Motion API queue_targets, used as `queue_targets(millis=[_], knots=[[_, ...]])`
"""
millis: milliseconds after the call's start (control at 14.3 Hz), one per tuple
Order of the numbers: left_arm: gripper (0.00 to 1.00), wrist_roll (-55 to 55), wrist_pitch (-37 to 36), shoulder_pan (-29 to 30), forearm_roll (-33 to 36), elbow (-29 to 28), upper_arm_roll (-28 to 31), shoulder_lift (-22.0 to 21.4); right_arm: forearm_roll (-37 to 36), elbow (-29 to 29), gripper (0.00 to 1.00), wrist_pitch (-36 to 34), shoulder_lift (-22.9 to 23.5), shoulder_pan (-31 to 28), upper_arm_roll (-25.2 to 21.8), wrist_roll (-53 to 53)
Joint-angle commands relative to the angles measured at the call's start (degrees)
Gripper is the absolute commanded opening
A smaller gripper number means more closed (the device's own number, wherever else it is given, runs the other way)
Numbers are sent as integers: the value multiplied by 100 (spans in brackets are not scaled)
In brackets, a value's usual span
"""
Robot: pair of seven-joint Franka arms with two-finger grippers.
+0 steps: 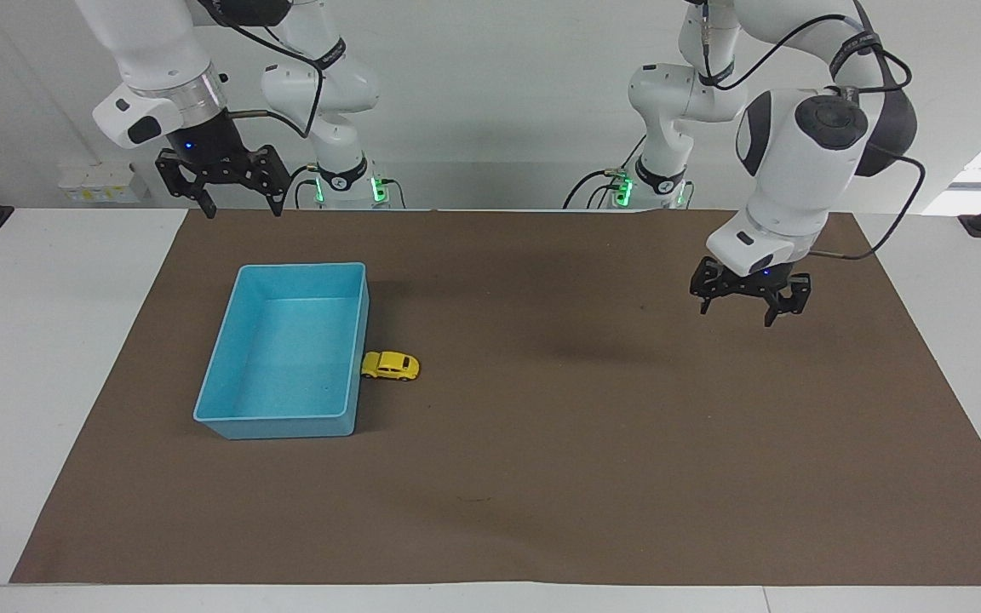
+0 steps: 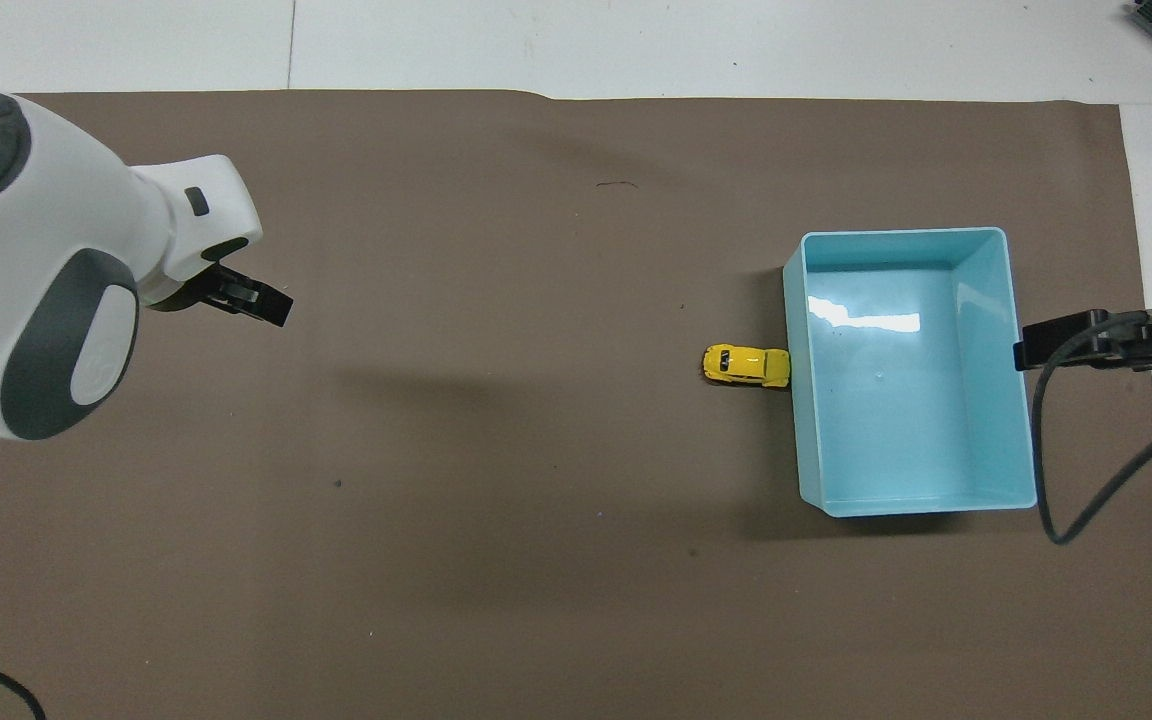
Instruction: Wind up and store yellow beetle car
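The yellow beetle car (image 1: 390, 365) stands on the brown mat, its nose against the outer wall of the blue bin (image 1: 226, 340). It also shows in the overhead view (image 2: 746, 365), touching the bin (image 2: 998, 400). My left gripper (image 1: 750, 302) hangs open and empty above the mat toward the left arm's end of the table, well away from the car. It shows partly in the overhead view (image 2: 246, 300). My right gripper (image 1: 239, 204) is open and empty, raised high by the bin's outer side, and the right arm waits.
The brown mat (image 1: 542, 477) covers most of the white table. The blue bin holds nothing. A cable hangs from the right arm beside the bin (image 2: 1086, 480).
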Motion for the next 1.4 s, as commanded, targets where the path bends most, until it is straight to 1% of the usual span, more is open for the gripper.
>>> queue_targets(millis=[0, 140, 350, 559, 699, 909, 1119, 1328], knots=[[100, 25, -493, 339, -68, 165, -50, -253, 140, -380, 100, 50, -292, -18, 80, -932], [100, 86, -678, 629, -68, 165, -59, -386, 131, -609, 100, 59, -433, 61, 107, -1635], [100, 34, -845, 709, -68, 174, -59, -553, 113, -619, 100, 59, -451, 149, 107, -2970], [100, -10, -1389, 709, -77, 367, -85, -763, 113, -732, 100, 85, -425, 167, 107, -4149], [100, -10, -1409, 718, -112, 306, -68, -869, 96, -987, 100, 479, -442, 395, 115, -4607], [100, -36, -1417, 736, -226, 314, -68, -870, 96, -1067, 100, 744, -373, 492, 115, -5214], [100, -326, -1505, 736, -226, 376, -94, -852, 96, -1164, 100, 1131, -84, 667, 115, -5804], [100, -326, -1619, 1034, -235, 455, -217, -826, 96, -1304, 100, 1569, 207, 878, 115, -5971]])
